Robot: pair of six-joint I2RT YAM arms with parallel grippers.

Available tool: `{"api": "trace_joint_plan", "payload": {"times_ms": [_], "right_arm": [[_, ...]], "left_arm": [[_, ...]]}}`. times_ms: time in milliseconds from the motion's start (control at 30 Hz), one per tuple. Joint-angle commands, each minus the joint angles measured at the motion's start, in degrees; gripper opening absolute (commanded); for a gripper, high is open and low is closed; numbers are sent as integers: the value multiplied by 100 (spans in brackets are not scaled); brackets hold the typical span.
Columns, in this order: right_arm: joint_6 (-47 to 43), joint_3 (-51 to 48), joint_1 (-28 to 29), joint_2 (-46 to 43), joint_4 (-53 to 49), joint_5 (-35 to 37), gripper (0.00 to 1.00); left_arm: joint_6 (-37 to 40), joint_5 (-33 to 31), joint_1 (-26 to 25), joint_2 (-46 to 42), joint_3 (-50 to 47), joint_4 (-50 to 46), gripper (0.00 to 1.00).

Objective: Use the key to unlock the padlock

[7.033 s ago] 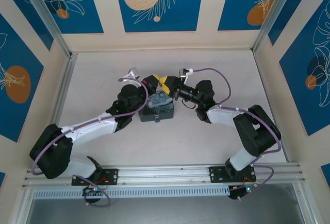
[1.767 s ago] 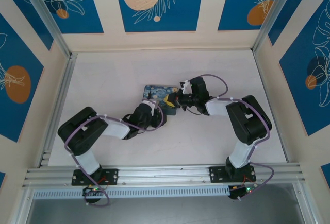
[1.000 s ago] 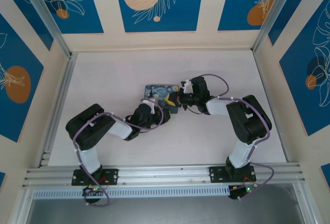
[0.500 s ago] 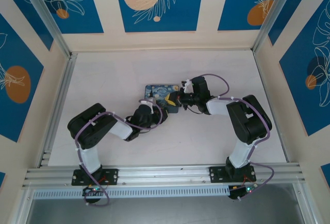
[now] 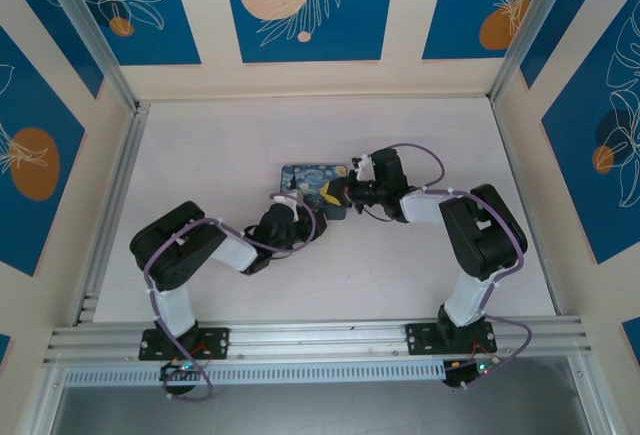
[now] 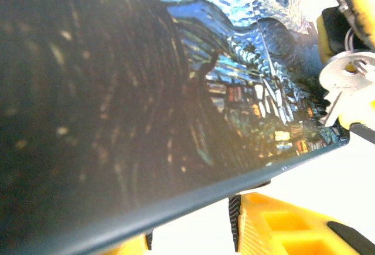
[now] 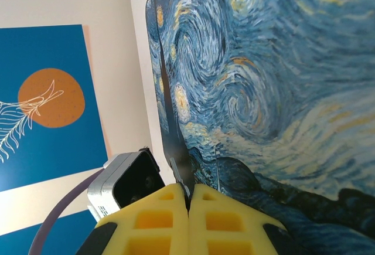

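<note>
The blue-and-yellow painted tin (image 5: 305,177) lies flat mid-table. My right gripper (image 5: 336,195) is at its right corner, shut on the key (image 7: 177,170), whose thin grey blade sticks out from the pressed yellow fingers (image 7: 158,220) beside the tin's edge. The key's round silver head (image 6: 347,70) also shows in the left wrist view. My left gripper (image 5: 298,217) is at the tin's near edge. Its fingers (image 6: 275,225) stand apart with bare table between them, and their tips are hidden under the tin's rim (image 6: 193,199). The padlock is hidden.
Panelled walls (image 5: 300,15) close in the table (image 5: 200,145) at the back and both sides, and an aluminium rail (image 5: 320,335) runs along the near edge. A grey camera housing (image 7: 126,179) sits just left of the tin in the right wrist view.
Since seven seconds ago the tin lies farther back and the left arm has folded in to its near side. Over the last second nothing visibly moves.
</note>
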Motion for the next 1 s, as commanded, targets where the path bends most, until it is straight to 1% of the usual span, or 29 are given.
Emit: {"api": "trace_joint_plan", "payload": {"times_ms": [0, 233, 367, 433, 700, 833, 967], "right_arm": [[-14, -18, -26, 97, -5, -81, 0], [-32, -35, -39, 116, -1, -81, 0], [-22, -44, -38, 131, 10, -87, 0], [-23, -52, -39, 134, 21, -90, 0], [-28, -62, -47, 155, 23, -98, 0], [-21, -62, -48, 164, 43, -103, 0], [-21, -79, -48, 164, 54, -111, 0]], "left_arm": [[-220, -69, -121, -75, -96, 469, 37], [-272, -95, -211, -124, -29, 460, 37], [-380, -115, -228, 41, -41, 566, 43], [-433, -117, -247, 121, -42, 634, 45], [-528, -182, -400, 223, 29, 749, 44], [-625, -453, -475, 249, 57, 631, 44], [-856, -781, -493, 347, -8, 685, 42]]}}
